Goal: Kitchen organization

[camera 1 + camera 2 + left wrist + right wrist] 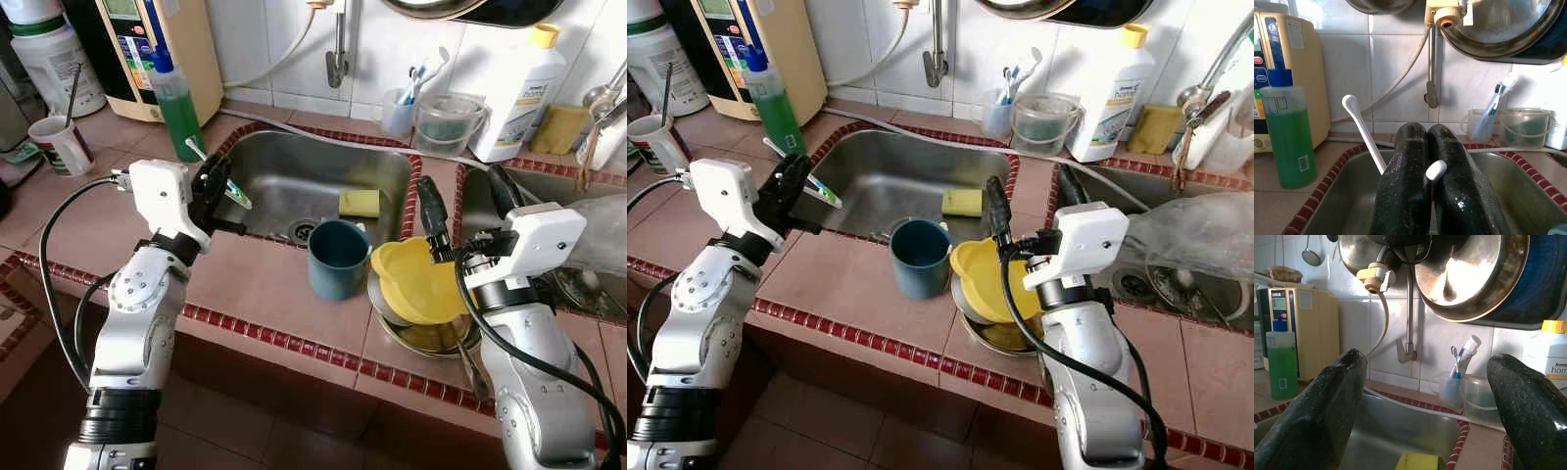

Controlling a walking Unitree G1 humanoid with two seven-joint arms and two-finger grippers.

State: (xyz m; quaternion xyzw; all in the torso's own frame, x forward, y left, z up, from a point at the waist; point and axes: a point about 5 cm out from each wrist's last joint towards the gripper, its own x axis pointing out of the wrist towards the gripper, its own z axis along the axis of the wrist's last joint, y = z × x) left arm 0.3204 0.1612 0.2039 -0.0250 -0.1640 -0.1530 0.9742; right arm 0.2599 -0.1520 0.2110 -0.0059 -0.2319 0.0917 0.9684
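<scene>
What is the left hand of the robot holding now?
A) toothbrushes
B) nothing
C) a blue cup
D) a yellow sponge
A: the left hand is shut on toothbrushes at the sink's left edge, their white handles poking out between its fingers.

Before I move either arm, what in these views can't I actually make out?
- Head of the toothbrush: hidden in the left wrist view by the left tool, shut on it.
- Metal bowl: both eye views, mostly covered by the yellow bowl; contents unknown.
- Blue cup: inside too dark to tell.
- Right sink: floor veiled by a plastic bag.
- Right tool: open; its wrist view crops the sponge.
</scene>
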